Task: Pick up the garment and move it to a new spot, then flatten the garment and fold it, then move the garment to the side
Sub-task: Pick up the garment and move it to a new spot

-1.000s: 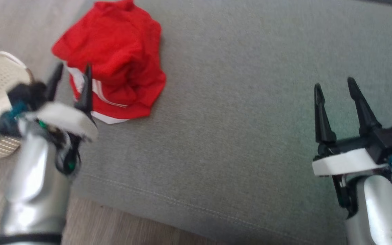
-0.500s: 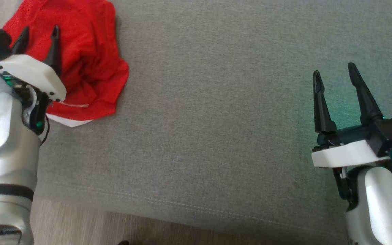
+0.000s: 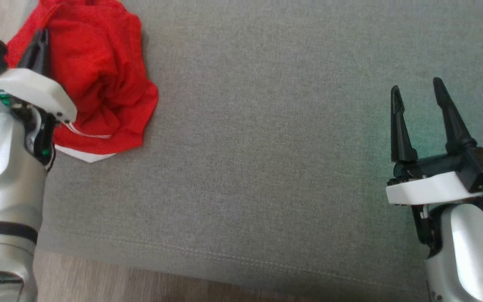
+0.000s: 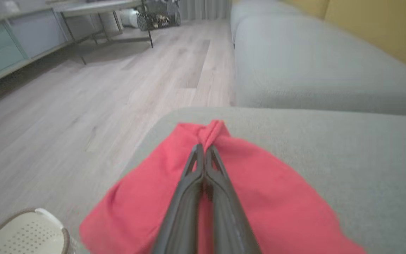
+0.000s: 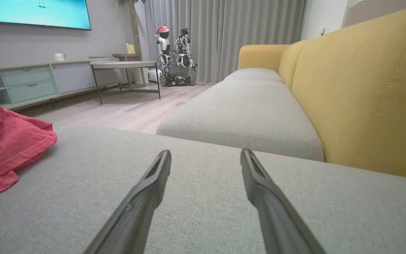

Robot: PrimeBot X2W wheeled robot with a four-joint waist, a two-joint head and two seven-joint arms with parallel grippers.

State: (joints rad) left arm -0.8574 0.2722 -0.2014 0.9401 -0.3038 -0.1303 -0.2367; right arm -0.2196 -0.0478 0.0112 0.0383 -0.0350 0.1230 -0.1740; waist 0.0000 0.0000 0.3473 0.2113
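A crumpled red fabric garment point(image 3: 99, 79) with a white hem is seen lying in a loose heap at the far left corner of a grey woven sofa cushion point(image 3: 266, 147). Its white edge is turned toward the cushion's front seam. In the head view the left gripper point(image 3: 42, 35) is laid over the left side of the heap, its silver forearm rising from the lower left.

From the left wrist view the left gripper point(image 4: 203, 148) is shown with its two long dark fingers pressed together along their length, no gap being left at the tips. A raised ridge of red cloth runs on from those tips, so a fold of the garment point(image 4: 266, 197) appears to be pinched between them, though the blur of that view leaves the grasp less than certain. A cream perforated plastic basket point(image 4: 23, 234) is seen on the pale wooden plank floor point(image 4: 83, 106), beside the cushion's corner and below the garment's edge.

The right gripper point(image 3: 416, 86) is held well apart from the garment, over the right part of the cushion. Its fingers are spread wide and nothing is held between them. In the right wrist view the same gripper point(image 5: 205, 153) is seen low above bare grey fabric, with the garment point(image 5: 9, 148) at the far left edge. A mustard-yellow upholstered backrest point(image 5: 365, 95) is seen to the right of that view.
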